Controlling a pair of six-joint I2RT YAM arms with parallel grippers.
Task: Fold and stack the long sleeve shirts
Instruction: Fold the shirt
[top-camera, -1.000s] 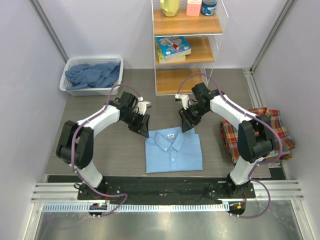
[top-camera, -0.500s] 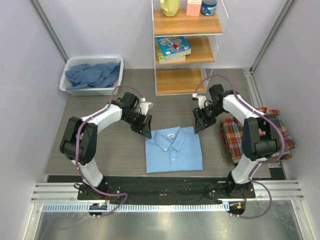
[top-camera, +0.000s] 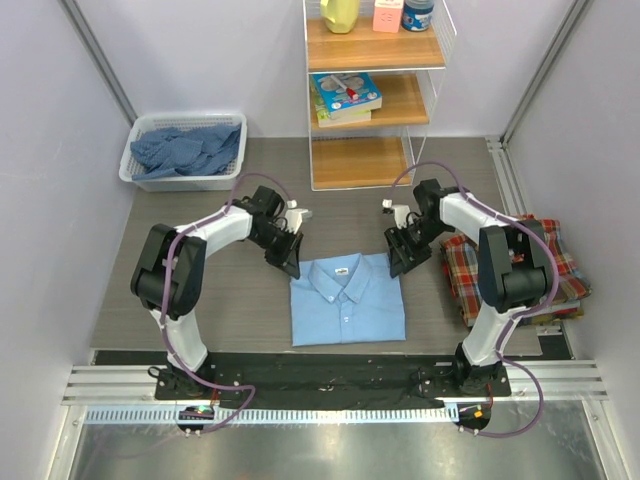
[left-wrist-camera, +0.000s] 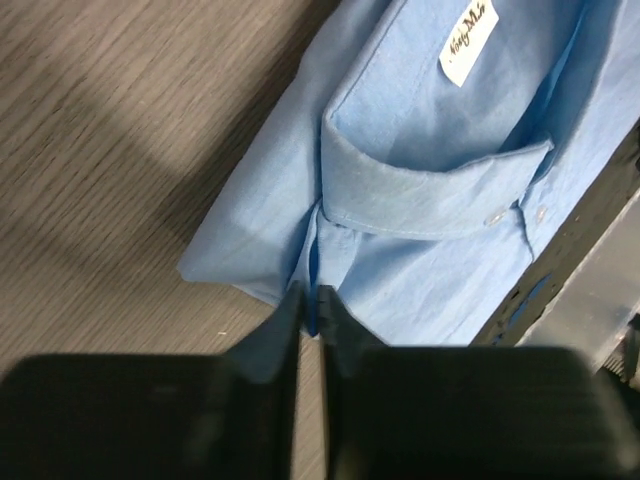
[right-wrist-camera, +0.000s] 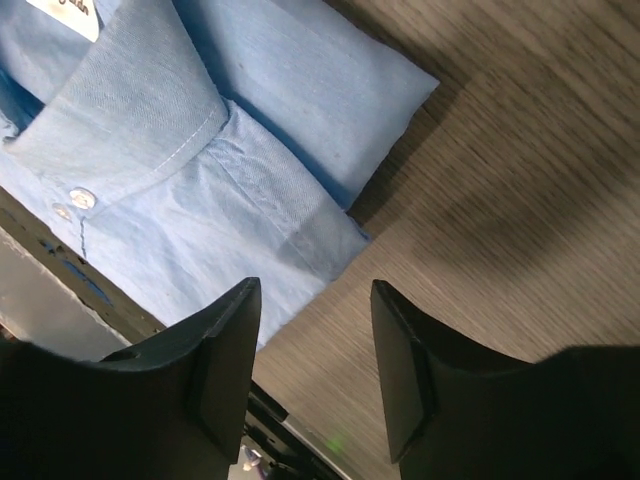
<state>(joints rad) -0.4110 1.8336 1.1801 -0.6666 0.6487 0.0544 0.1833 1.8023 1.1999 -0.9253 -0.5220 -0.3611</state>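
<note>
Nearest to my bases, the light blue shirt (top-camera: 348, 305) lies flat on the tabletop (top-camera: 230, 300), folded into a neat rectangle w/ collar up, white neck label (left-wrist-camera: 468, 40) showing and buttons closed, so the folding of this one looks done. At its far edge I work both collar-side corners. My left end effector (left-wrist-camera: 310, 305) sits right at the left corner, its fingers pressed nearly together w/ a thin sliver of blue between them; I read that as pinching the shirt's folded edge, tho how much cloth is caught I can't tell. My right end effector (right-wrist-camera: 315, 360) is spread wide, one finger over the right corner of the shirt and the other over bare tabletop just beside it, nothing gripped. Further right, well apart from the blue one, a pile of plaid shirts (top-camera: 462, 280) sits at the tabletop's edge; that looks like the stack, so part of the job is prob. done. Far left, a white basket (top-camera: 180, 182) holds darker blue shirts (top-camera: 185, 150), crumpled, not yet folded. Behind, a shelf unit (top-camera: 375, 160) stands against the wall. My guess: roughly midway, since the blue shirt is folded but not yet stacked and the basket's contents are left to do.
</note>
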